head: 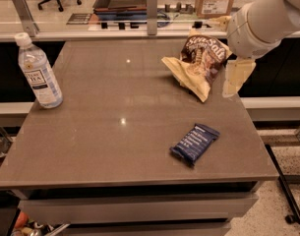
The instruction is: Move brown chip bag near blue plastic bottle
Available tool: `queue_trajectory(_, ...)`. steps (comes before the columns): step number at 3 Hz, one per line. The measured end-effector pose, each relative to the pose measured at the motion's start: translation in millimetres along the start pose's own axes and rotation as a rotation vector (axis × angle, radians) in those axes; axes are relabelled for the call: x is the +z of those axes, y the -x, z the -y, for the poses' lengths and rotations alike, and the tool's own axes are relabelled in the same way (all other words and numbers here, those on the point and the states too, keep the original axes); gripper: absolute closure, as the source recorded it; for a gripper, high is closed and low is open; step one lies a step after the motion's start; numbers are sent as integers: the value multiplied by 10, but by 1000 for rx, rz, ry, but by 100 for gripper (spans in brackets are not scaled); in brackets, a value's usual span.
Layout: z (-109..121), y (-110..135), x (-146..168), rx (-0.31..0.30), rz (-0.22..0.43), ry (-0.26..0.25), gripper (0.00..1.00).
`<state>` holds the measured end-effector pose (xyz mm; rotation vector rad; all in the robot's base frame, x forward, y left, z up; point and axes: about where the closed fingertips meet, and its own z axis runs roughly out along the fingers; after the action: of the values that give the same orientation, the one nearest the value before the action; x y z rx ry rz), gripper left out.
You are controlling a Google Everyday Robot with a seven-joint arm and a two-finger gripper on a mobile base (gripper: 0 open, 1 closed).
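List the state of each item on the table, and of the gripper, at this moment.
brown chip bag: lying crumpled at the far right of the table, not lifted.
blue plastic bottle: standing upright at the left edge, white cap on, far from the bag.
dark blue wrapped bar: lying flat near the front right, wrapper closed.
gripper: hanging just right of the bag, carrying nothing.

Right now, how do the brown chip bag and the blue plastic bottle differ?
The brown chip bag lies crumpled; the blue plastic bottle stands upright. The bag is opaque brown, the bottle clear bluish. Both rest on the table; the pincer hangs close beside the bag.
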<state>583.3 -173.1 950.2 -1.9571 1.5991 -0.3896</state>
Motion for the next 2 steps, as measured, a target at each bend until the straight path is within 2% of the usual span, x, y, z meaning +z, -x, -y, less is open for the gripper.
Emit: queue_trajectory(2, 156, -10, 244, -65, -13, -23, 0)
